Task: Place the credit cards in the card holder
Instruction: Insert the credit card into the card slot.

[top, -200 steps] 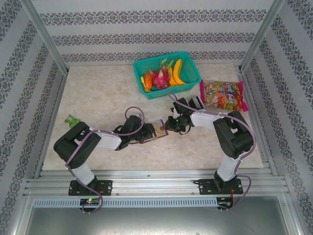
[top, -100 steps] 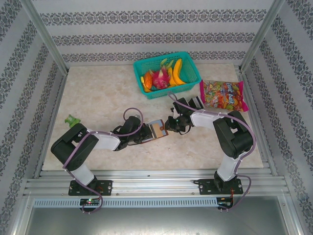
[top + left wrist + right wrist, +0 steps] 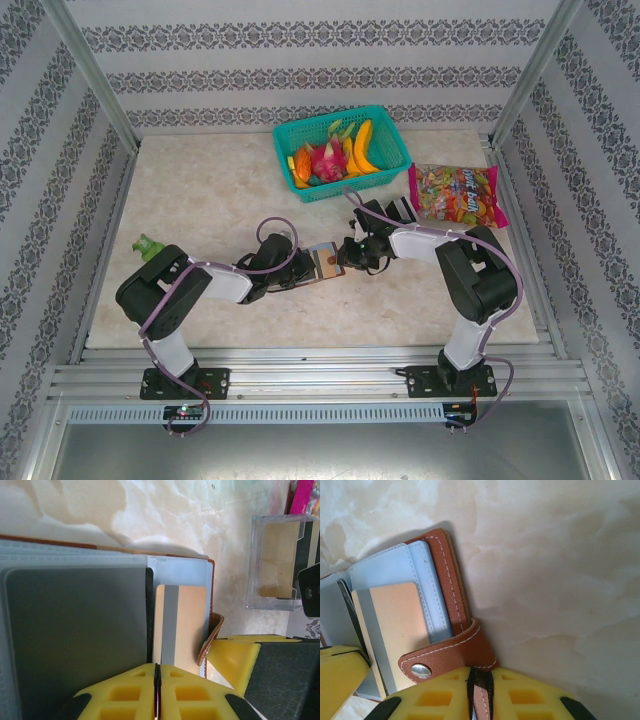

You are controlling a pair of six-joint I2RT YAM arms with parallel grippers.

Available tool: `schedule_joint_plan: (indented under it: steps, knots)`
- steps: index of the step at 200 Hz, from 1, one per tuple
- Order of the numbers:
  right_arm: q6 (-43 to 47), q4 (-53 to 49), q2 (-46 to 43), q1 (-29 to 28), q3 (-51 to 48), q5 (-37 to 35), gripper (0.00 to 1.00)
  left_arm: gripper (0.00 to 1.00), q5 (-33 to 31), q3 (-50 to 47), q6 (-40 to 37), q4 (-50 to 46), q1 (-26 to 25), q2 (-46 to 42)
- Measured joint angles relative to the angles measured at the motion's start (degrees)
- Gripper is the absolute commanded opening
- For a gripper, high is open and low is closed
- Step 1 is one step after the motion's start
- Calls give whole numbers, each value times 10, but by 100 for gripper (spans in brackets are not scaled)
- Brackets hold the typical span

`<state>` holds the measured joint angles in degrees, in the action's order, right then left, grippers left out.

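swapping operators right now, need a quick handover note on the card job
Left hand: shut, tips at the near end of the tan card; contact unclear.
Right hand: shut on the snap tab of the card holder, which lies open.
Cards: dark card sits in a sleeve. The tan card looks part way into the next sleeve. A spare card stands in the clear box nearby.
Done: dark card seated.
Left: push the tan card home, then load what is in the box.

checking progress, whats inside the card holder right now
In the open card holder: a tan striped card against a clear sleeve, a dark card beside it. Anything beneath them is covered.
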<state>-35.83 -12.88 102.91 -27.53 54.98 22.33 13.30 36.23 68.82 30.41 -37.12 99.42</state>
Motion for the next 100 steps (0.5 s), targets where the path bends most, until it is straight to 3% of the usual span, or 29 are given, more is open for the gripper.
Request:
schedule_joint_plan:
  steps: [29, 70, 100]
  knots:
    - [11, -18, -16, -5, 0, -30, 30, 25, -10, -8, -9, -29, 0, -41]
    - [63, -90, -67, -14, 28, -106, 38, 32, -66, -10, -44, -137, 0, -173]
    - [108, -108, -87, -83, 73, -153, 41, 42, -93, -10, -59, -223, 18, -222]
